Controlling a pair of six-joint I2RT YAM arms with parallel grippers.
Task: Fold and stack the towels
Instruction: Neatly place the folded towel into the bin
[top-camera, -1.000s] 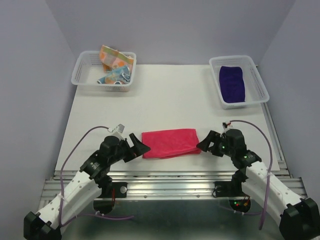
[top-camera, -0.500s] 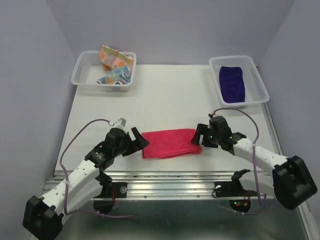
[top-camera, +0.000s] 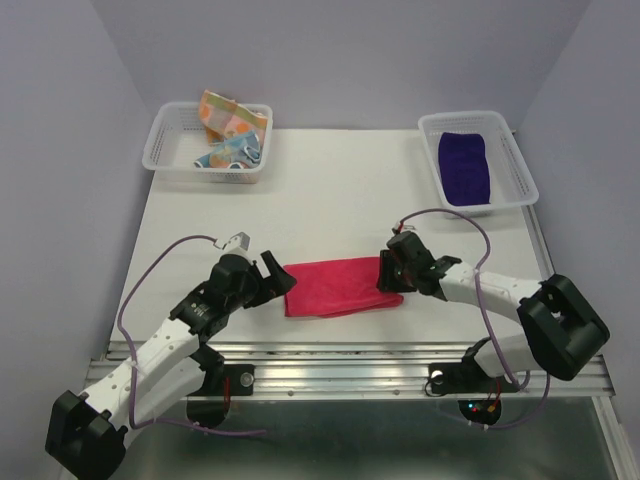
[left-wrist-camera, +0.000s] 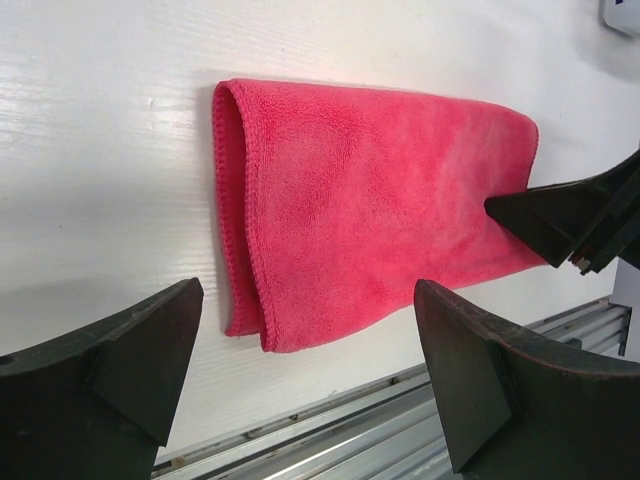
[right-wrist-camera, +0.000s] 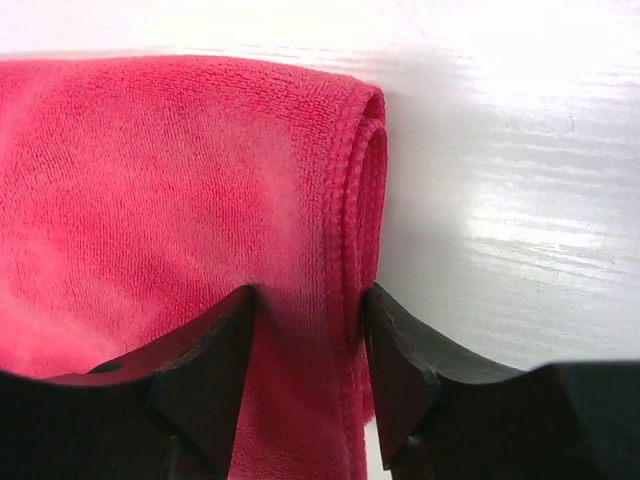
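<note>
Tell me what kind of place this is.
Probably a robot lab test cell: left arm and right arm bolted to a metal rail, a white table boxed in by plain walls, a purple towel in a mesh basket.

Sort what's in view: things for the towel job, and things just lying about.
Job: pink towel, purple towel, orange patterned towel, blue patterned towel.
Lying about: left basket, right basket.

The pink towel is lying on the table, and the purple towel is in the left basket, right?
Not quite. The top view shows the purple towel in the right basket, not the left. The pink towel does lie on the table.
</note>
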